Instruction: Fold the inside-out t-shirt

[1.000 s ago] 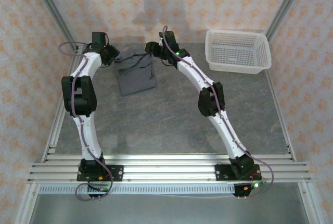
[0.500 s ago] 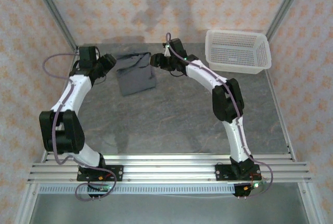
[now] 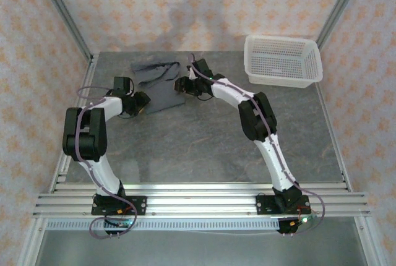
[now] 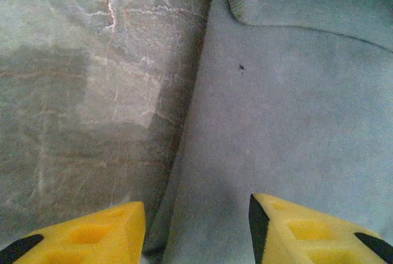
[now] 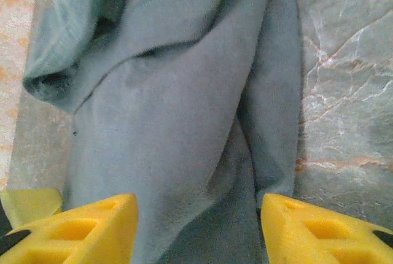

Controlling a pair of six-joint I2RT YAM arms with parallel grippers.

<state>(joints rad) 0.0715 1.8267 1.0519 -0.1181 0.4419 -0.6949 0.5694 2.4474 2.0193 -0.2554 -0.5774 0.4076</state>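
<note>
Two grippers low over a rumpled dark t-shirt at the far side of the table.

The grey, marble-veined table (image 3: 204, 142) carries the dark slate-grey, wrinkled short-sleeved t-shirt (image 3: 164, 96) at its far side, left of centre, with its far part bunched into loose folds. The white mesh plastic basket (image 3: 281, 82) sits in the far right corner, well apart from the shirt. The left gripper (image 4: 196, 205) is at the shirt's left edge, its yellow fingers spread and straddling the line where cloth meets table. The right gripper (image 5: 198, 199) is over the shirt's right side, its fingers likewise spread above the folds.
</note>
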